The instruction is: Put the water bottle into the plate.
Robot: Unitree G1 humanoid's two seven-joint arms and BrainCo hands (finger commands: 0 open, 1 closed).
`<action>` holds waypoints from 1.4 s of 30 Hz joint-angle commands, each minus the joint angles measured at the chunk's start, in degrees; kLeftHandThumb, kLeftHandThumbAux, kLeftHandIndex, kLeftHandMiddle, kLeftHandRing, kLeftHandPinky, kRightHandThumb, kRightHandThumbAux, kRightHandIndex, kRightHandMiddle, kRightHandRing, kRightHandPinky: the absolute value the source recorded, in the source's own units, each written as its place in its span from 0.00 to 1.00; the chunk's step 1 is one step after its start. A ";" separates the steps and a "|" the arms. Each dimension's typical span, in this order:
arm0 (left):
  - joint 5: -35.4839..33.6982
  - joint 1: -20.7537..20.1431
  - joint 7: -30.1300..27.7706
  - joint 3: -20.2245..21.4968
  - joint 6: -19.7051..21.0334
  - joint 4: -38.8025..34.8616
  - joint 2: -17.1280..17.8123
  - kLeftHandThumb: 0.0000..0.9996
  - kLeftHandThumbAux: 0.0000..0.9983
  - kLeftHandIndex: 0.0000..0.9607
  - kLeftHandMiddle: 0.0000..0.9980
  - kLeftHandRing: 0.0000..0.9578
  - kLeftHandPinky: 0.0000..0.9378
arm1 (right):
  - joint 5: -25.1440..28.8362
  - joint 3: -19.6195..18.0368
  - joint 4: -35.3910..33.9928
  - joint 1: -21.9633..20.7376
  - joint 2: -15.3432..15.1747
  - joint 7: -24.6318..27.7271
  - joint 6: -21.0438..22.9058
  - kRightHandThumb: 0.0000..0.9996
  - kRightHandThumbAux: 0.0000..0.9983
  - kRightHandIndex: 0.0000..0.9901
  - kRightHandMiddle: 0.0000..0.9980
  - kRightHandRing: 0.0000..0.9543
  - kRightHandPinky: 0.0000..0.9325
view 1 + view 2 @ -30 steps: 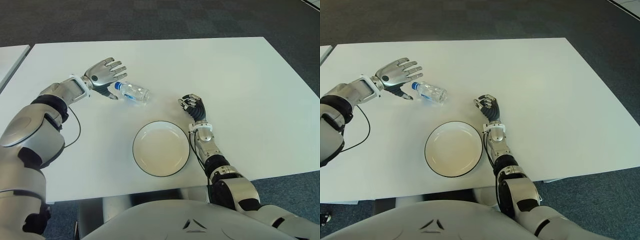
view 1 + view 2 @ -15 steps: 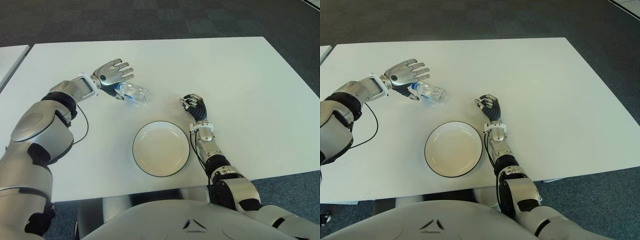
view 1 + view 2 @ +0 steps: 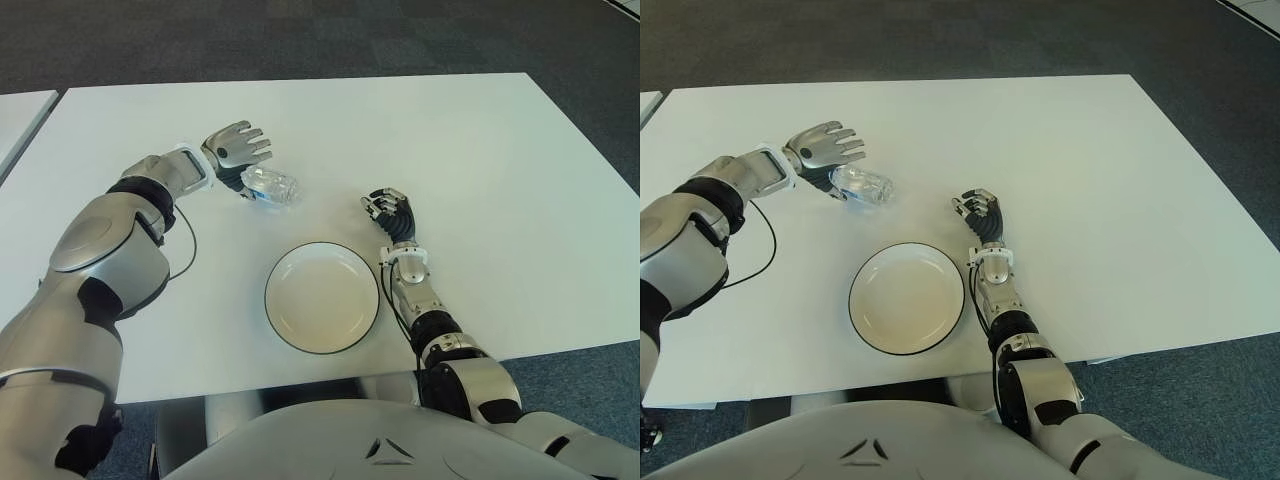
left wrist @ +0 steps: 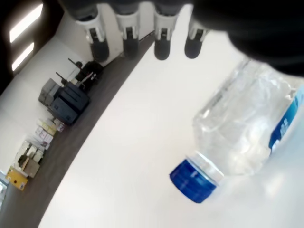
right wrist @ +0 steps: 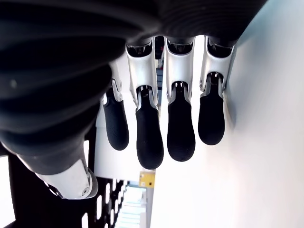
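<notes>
A clear water bottle (image 3: 274,187) with a blue label lies on its side on the white table (image 3: 480,150), up and left of the plate. My left hand (image 3: 240,150) hovers over its cap end, fingers spread and not closed round it. In the left wrist view the bottle (image 4: 247,128) and its blue cap (image 4: 194,178) show below the straight fingertips (image 4: 160,45). The white plate (image 3: 322,300) with a dark rim holds nothing. My right hand (image 3: 388,212) shows beside the plate, on its right, fingers (image 5: 180,128) curled with nothing in them.
The table's near edge runs just below the plate. Dark carpet surrounds the table. The corner of a second white table (image 3: 20,115) shows at the far left.
My left hand has moved right and now covers the bottle's cap end in the eye views. The bottle, plate and right hand have not moved.
</notes>
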 commanded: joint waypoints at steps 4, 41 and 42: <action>0.68 0.14 -4.16 -1.50 2.43 2.04 -2.05 0.57 0.20 0.00 0.00 0.00 0.00 | -0.33 0.26 -1.57 1.86 0.27 -1.31 1.11 0.71 0.73 0.44 0.64 0.66 0.62; -5.02 7.87 -19.27 0.00 8.23 4.58 -6.91 0.48 0.26 0.00 0.00 0.00 0.00 | -0.63 0.91 -15.50 8.76 -2.79 1.14 7.02 0.71 0.73 0.44 0.61 0.66 0.71; -5.38 8.08 -19.58 0.30 8.37 4.60 -7.01 0.47 0.27 0.00 0.00 0.00 0.00 | -0.66 0.93 -15.63 8.82 -2.84 1.15 7.14 0.71 0.73 0.44 0.61 0.65 0.71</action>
